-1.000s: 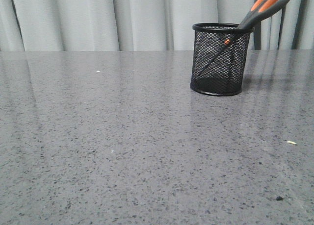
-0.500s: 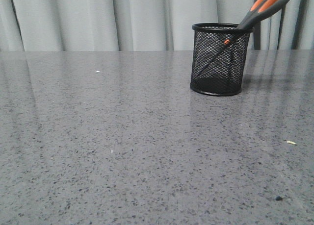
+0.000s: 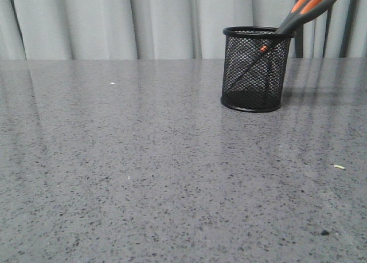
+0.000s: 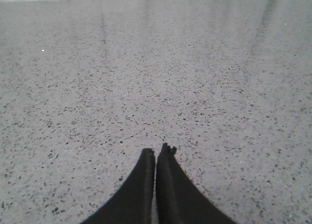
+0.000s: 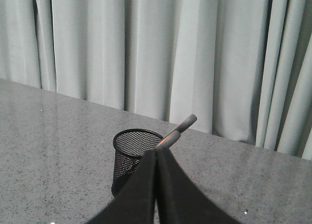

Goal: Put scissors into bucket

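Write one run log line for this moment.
scissors: blades inside bucket, handles over rim | left pincer: shut | right pincer: shut

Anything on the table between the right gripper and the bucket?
Nothing shows: in the right wrist view only bare table lies between the shut right gripper and the bucket, which holds the scissors.

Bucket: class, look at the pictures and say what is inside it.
The scissors stand tilted in the bucket, blades down, handles leaning over the rim. The mesh shows the blades; nothing else visible, though the solid base hides the very bottom.
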Motion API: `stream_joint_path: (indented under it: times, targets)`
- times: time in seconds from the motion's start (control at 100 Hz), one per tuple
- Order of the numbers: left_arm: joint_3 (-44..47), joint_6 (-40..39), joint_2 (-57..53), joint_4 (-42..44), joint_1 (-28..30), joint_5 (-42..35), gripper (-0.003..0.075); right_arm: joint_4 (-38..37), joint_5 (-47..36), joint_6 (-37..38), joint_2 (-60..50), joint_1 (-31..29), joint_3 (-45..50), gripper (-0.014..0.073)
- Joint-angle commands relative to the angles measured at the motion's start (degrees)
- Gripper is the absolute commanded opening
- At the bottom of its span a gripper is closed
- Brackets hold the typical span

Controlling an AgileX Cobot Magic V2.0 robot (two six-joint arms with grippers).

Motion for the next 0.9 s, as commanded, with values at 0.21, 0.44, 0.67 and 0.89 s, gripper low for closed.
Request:
stream_joint_path:
  times: [0.21, 0.44, 0.67, 0.89]
  targets:
    - [2.31, -0.70, -1.53, -0.33, 0.23, -2.58, -0.0020, 0.39, -3.99, -0.28, 0.74, 0.02, -1.38, -0.0046]
    - [2.31, -0.70, -1.53, -0.33, 0.23, -2.58, -0.0020, 0.39, -3.99, -0.28, 0.74, 0.02, -1.38, -0.0046]
    - [2.31, -0.70, -1.53, -0.33, 0.23, -2.58, -0.0020, -5.35, -8.88, 1.03, 0.97, 0.02, 4.73, -0.0046]
    - [2.31, -0.70, -1.53, -0.33, 0.23, -2.58, -0.0020, -38.72, -22.37, 39.68, 0.64, -2.98, 21.68, -0.0046]
